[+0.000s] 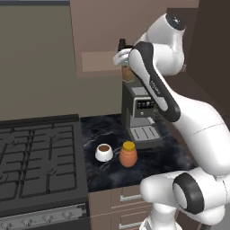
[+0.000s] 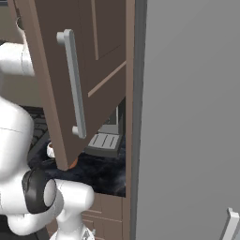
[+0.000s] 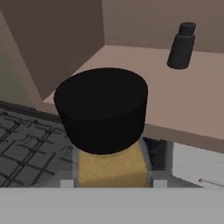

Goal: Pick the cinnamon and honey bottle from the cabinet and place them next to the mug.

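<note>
The gripper (image 3: 112,183) is closed on the cinnamon (image 3: 105,118), its 2 pale fingers pressed against the amber body just under the wide black cap, which sits at the centre of the hand view. In the left base view the gripper (image 1: 125,62) holds the bottle in the air in front of the cabinet (image 1: 96,63), at the outer edge of the pale shelf board and above the coffee machine (image 1: 140,114). Behind the cap, toward 1 o'clock in the hand view, a shorter all-black bottle (image 3: 182,46) stands upright on the shelf. Down on the dark marble counter (image 1: 103,128), the honey bottle (image 1: 128,154) stands upright just beside the mug (image 1: 103,152), at its 3 o'clock, with the stove (image 1: 38,161) at the mug's 9 o'clock. In the right base view the open cabinet door (image 2: 75,79) with its grey handle hides part of the counter.
</note>
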{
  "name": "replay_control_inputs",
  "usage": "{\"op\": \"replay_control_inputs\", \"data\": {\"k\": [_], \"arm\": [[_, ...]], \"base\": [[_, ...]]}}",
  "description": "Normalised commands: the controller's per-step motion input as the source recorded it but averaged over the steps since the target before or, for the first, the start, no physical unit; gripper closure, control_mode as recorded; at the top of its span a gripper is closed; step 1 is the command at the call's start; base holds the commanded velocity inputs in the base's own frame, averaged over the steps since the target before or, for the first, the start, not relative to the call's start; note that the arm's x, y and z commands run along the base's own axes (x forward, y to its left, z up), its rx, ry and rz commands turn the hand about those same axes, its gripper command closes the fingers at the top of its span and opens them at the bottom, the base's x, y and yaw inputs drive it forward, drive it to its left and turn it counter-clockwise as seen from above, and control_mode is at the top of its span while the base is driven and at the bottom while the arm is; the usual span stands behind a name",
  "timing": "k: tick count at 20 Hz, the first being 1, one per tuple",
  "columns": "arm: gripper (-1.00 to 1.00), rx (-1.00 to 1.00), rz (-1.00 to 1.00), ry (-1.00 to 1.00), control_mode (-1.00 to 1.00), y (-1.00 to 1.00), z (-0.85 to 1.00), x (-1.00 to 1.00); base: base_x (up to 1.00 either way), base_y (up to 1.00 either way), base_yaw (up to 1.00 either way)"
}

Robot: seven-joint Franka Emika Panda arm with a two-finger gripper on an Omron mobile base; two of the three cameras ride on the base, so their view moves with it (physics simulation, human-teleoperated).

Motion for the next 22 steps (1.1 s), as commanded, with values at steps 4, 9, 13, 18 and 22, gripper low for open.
{"op": "replay_control_inputs", "data": {"k": [4, 9, 13, 18, 22], "arm": [[1.0, 0.0, -0.26, 0.05, -1.0, 0.2, -0.37, -0.51], [1.0, 0.0, -0.33, 0.1, -1.0, 0.15, -0.46, -0.34], [1.0, -0.01, -0.36, 0.09, -1.0, 0.22, -0.57, -0.19], [1.0, -0.01, -0.35, 0.04, -1.0, 0.18, -0.5, -0.13], [1.0, -0.02, -0.32, 0.0, -1.0, 0.21, -0.48, -0.03]], "base": [[0.0, 0.0, 0.0], [0.0, 0.0, 0.0], [0.0, 0.0, 0.0], [0.0, 0.0, 0.0], [0.0, 0.0, 0.0]]}}
